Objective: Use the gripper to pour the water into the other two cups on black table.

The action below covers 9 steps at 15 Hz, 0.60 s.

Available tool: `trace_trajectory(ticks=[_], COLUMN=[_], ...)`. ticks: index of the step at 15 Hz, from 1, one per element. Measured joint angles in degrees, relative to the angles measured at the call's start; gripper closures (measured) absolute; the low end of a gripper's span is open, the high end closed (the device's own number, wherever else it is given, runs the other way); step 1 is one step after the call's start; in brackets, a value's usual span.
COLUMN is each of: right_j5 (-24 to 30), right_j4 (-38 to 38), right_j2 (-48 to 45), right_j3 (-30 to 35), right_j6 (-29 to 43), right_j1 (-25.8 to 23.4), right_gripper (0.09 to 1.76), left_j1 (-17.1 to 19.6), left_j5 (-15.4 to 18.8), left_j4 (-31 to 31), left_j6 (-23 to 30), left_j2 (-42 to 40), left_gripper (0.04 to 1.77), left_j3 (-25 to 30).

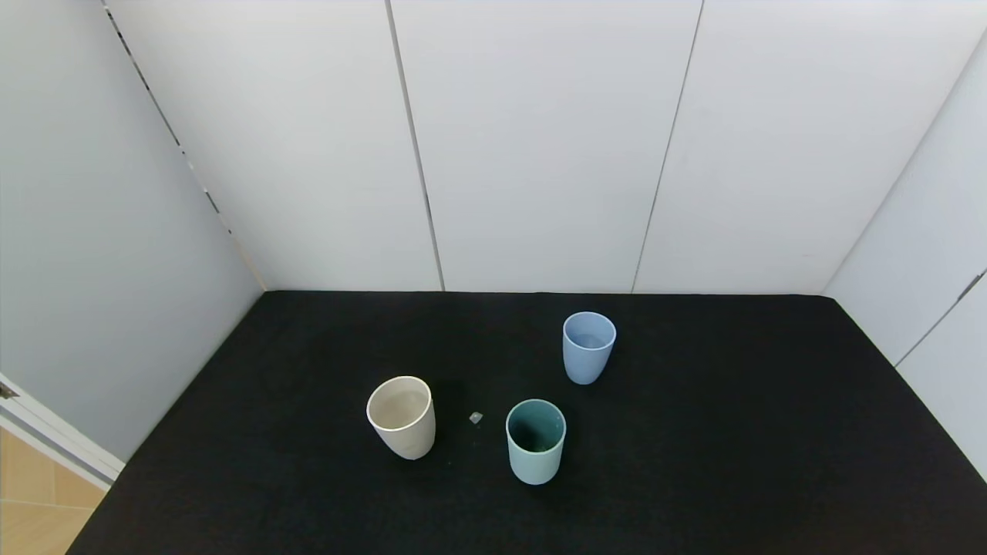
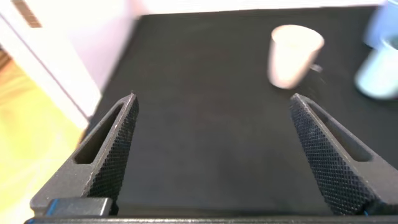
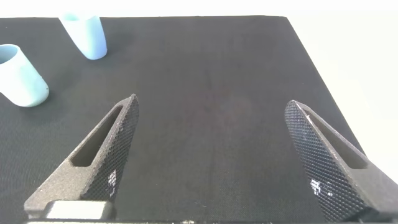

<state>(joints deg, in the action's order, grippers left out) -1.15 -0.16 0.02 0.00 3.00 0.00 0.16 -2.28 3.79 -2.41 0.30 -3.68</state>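
Three tumblers stand upright on the black table [image 1: 732, 432]. The cream-beige cup [image 1: 402, 417] is at the left, the pale blue cup [image 1: 588, 347] farther back, the teal-green cup [image 1: 535, 440] nearest me. No water shows in any cup. Neither arm shows in the head view. My left gripper [image 2: 211, 102] is open and empty over bare cloth, with the beige cup [image 2: 292, 55] ahead and the teal cup [image 2: 380, 71] at the frame's edge. My right gripper [image 3: 211, 106] is open and empty, with the teal cup [image 3: 22, 76] and the blue cup [image 3: 87, 35] well ahead.
A small pale scrap [image 1: 476, 417] lies on the cloth between the beige and teal cups. White wall panels [image 1: 540, 146] close in the table at the back and both sides. Wooden floor [image 1: 35, 501] shows past the table's left edge.
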Motion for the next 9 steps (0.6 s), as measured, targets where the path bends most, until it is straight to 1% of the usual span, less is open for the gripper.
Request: trace_trajectory(ticks=[2,5,9], right_j5=[0.02,0.0,0.0], right_j4=[0.0,0.0,0.0], right_j2=[0.0,0.0,0.0], right_j3=[0.0,0.0,0.0], right_j6=[-0.02,-0.02,0.02], right_j1=[0.0,0.0,0.0], right_gripper=[0.14,0.14,0.14], left_j1=[0.0,-0.05,-0.02], left_j5=[2.94,3.35,2.91], left_j4=[-0.51,-0.95,-1.07], left_j6=[-0.61,1.16,2.94], left_j2=[-0.23,-0.35,-0.38], left_gripper=[0.09,0.09,0.09], left_j3=[1.62,2.47,2.61])
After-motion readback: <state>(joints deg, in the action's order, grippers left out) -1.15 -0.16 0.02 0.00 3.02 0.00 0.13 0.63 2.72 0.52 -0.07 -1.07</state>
